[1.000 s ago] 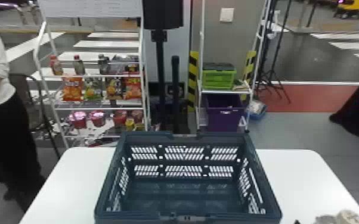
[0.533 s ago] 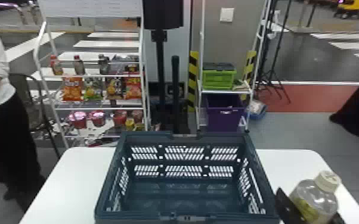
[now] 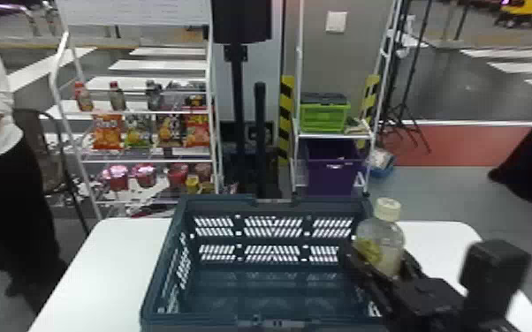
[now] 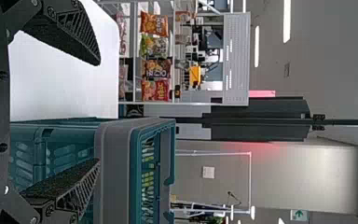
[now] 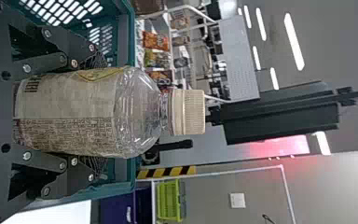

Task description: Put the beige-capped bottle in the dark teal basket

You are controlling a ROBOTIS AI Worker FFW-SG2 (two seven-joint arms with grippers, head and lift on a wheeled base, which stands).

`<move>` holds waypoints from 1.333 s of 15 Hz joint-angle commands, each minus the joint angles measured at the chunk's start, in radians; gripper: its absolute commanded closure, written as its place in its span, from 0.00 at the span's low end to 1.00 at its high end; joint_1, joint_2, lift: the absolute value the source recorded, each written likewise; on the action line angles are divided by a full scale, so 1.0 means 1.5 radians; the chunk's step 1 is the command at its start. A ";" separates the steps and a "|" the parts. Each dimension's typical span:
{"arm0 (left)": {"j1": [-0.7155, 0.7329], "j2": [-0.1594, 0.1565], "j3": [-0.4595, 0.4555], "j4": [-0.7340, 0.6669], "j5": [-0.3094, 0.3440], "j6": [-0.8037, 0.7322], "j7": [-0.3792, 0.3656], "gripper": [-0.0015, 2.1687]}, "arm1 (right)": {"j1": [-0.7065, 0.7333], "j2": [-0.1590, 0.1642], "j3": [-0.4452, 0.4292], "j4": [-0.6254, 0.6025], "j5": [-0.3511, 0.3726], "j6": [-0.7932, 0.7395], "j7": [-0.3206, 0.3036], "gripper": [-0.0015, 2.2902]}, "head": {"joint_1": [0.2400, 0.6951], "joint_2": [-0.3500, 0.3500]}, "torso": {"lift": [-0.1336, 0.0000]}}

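The right gripper (image 5: 95,112) was clamped around the body of the beige-capped bottle (image 3: 383,251), one finger to each side and the cap (image 5: 189,112) left free. The bottle was held upright at the right side of the dark teal basket (image 3: 166,260); whether its base was above the edge could not be told. It was best kept high until carried left past that edge, then lowered upright, with release saved for firm contact below. The left gripper (image 4: 97,111), empty, its fingers spread, was best kept out of the way.
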 commanded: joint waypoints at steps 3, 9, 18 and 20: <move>-0.006 0.000 0.000 0.012 0.003 -0.009 -0.001 0.07 | -0.155 0.000 0.061 0.018 0.015 0.274 -0.042 1.00 | 0.57 0.50 | 1.00; -0.007 0.000 -0.001 0.018 0.004 -0.011 -0.002 0.07 | -0.320 0.022 0.101 0.096 0.003 0.564 -0.082 1.00 | 0.57 0.50 | 1.00; -0.004 0.000 -0.001 0.025 0.004 -0.027 -0.001 0.07 | -0.445 0.036 0.149 0.321 0.005 0.572 -0.099 1.00 | 0.57 0.50 | 1.00; -0.004 -0.001 -0.001 0.027 0.004 -0.027 -0.001 0.07 | -0.456 0.036 0.157 0.346 0.004 0.570 -0.099 1.00 | 0.57 0.50 | 1.00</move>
